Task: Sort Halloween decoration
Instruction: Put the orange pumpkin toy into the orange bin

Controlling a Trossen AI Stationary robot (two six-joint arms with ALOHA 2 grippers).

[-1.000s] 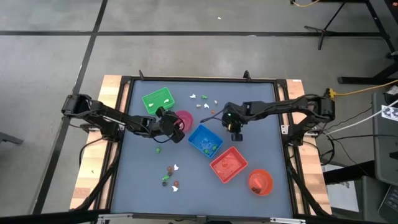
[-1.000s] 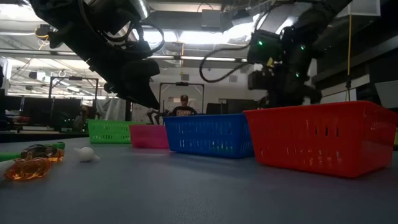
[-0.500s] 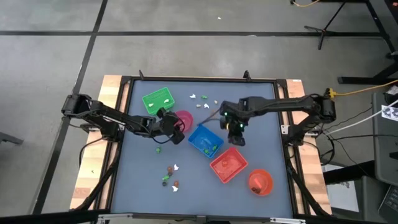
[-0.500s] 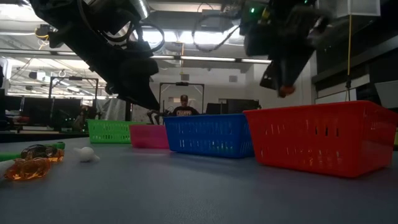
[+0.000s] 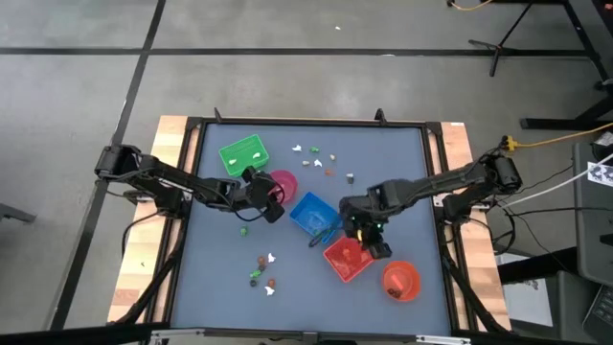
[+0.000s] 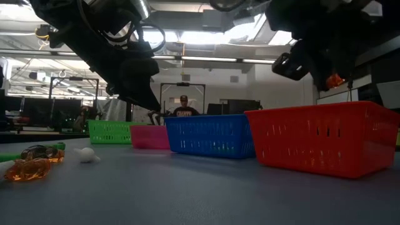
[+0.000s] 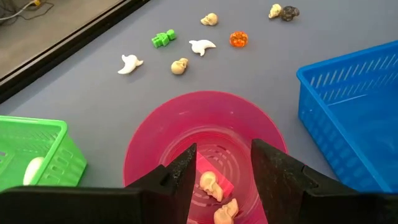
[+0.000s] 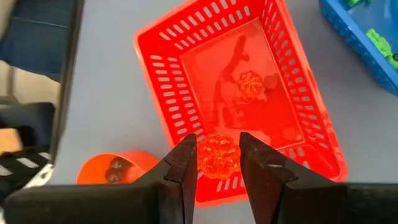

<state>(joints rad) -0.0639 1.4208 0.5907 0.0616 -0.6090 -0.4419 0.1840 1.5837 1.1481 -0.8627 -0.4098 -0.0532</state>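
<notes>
Right fingers [image 8: 219, 163] grip an orange pumpkin [image 8: 217, 156] over red tray [image 8: 163, 81] — left fingers [image 7: 222, 167] apart, empty.

The slotted tray [image 5: 351, 255] is our landmark. The right gripper [image 8: 217, 163] hangs directly over it, a pumpkin trinket [image 8: 217, 156] pinched between its fingers. One bowl [image 5: 400, 281] sits just right of it. The left gripper [image 7: 222, 168] (well left) hovers over another bowl [image 7: 161, 134] holding skull trinkets [image 7: 209, 183].
</notes>
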